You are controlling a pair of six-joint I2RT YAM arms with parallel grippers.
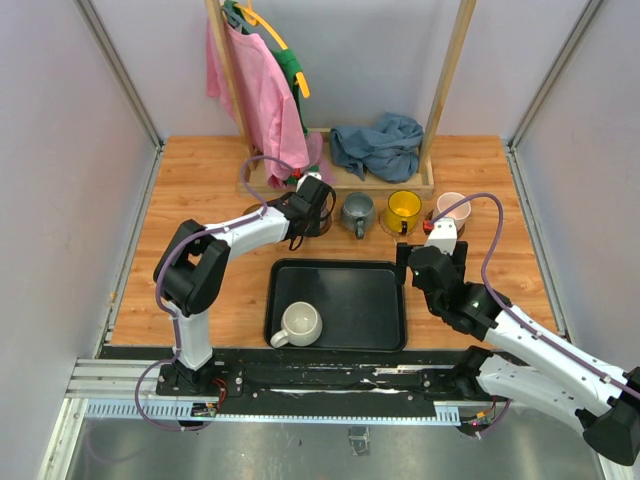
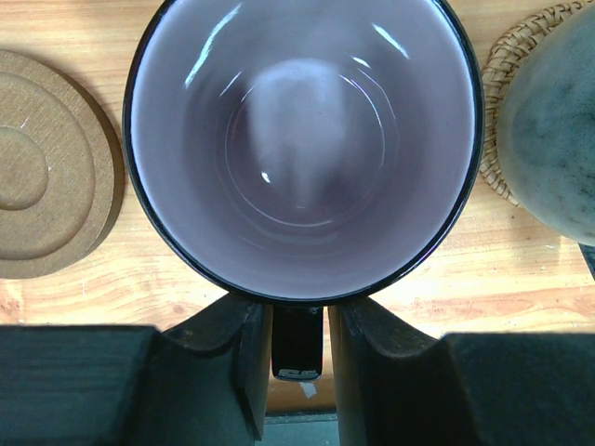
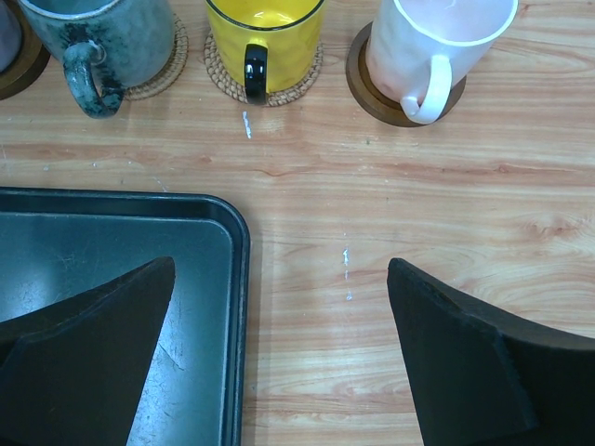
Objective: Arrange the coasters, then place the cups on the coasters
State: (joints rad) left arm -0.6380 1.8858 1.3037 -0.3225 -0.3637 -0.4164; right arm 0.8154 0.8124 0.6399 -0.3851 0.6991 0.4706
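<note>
Left hand (image 2: 297,321) is sitting at the purple cup (image 2: 302,139), which is standing toward the far edge of the tabletop (image 3: 390,186), left of centre. My fingers (image 2: 246,344) are flanking its dark handle (image 2: 297,346), one on each side. A sliver of wood is showing at one side of the handle. I cannot tell whether I am clamping it or loose around it.

Seen from the right wrist, a dark coaster (image 3: 20,70) is showing its rim under this cup. A bare coaster (image 2: 42,177), brown with ringed grooves, is lying just beside the purple cup on its left, not touching it.

The row is running rightward along the far edge:
- The grey cup (image 3: 98,37) is sitting on the grey cup's coaster (image 3: 165,76), tan and woven.
- The yellow cup (image 3: 263,23) is sitting on the yellow cup's coaster (image 3: 218,79), also woven.
- The pink cup (image 3: 437,37) is sitting on the pink cup's coaster (image 3: 367,88), dark brown.

All three handles are pointing toward the near edge.

Right hand (image 3: 281,263) is hovering with its jaws spread wide, holding nothing. It is hanging over the far right corner of the tray (image 1: 350,285) and the wood beside it.

The tray is lying at the near edge, about centre. The cream cup (image 1: 300,322) is standing upright in the tray's near left corner.
</note>
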